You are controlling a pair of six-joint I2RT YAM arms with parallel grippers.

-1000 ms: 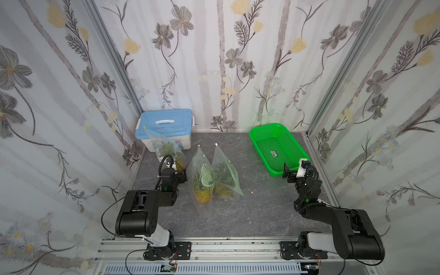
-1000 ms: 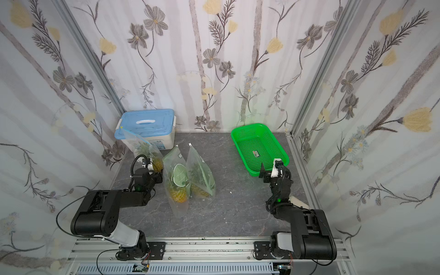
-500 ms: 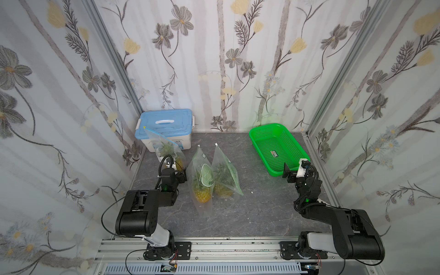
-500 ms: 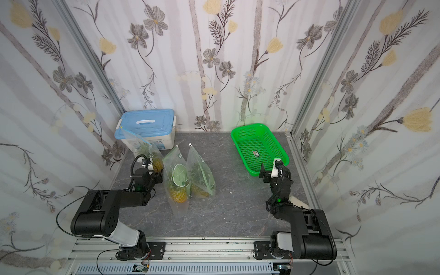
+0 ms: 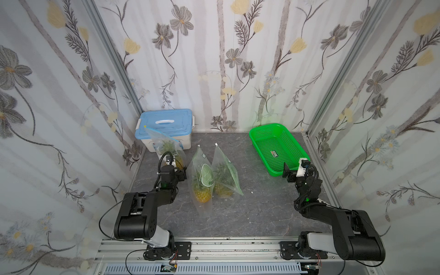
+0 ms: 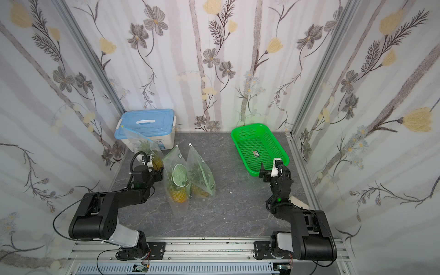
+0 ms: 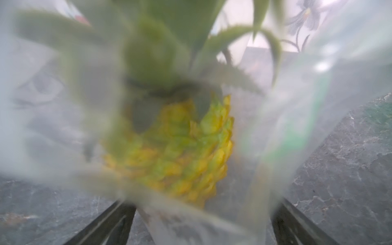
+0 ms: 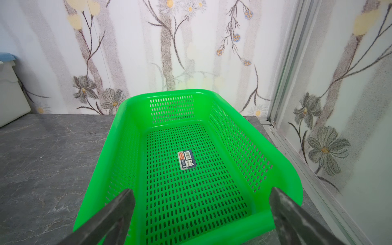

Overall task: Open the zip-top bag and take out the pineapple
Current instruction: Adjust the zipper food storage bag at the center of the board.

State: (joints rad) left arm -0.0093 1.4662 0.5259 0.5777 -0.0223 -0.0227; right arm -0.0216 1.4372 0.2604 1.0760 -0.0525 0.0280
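Note:
Three zip-top bags each hold a pineapple. A clear bag (image 5: pixel 163 142) (image 6: pixel 140 142) leans on the blue box, and its pineapple (image 7: pixel 176 152) fills the left wrist view, blurred. My left gripper (image 5: pixel 175 164) (image 7: pixel 201 203) is open, and the bottom of that bag lies between its fingers (image 7: pixel 106 222). Two green-tinted bags (image 5: pixel 201 176) (image 5: pixel 225 173) lie side by side mid-table with yellow pineapples (image 5: pixel 202 195) (image 5: pixel 222 192) inside. My right gripper (image 5: pixel 294 167) (image 8: pixel 202 189) is open and empty at the near end of the green basket (image 5: pixel 259 145).
A blue-lidded white box (image 5: pixel 166 121) (image 6: pixel 147 122) stands at the back left corner. The green basket (image 8: pixel 127 131) holds only a small label (image 8: pixel 186 160). Floral walls close in three sides, and a metal rail (image 5: pixel 214 247) runs along the front.

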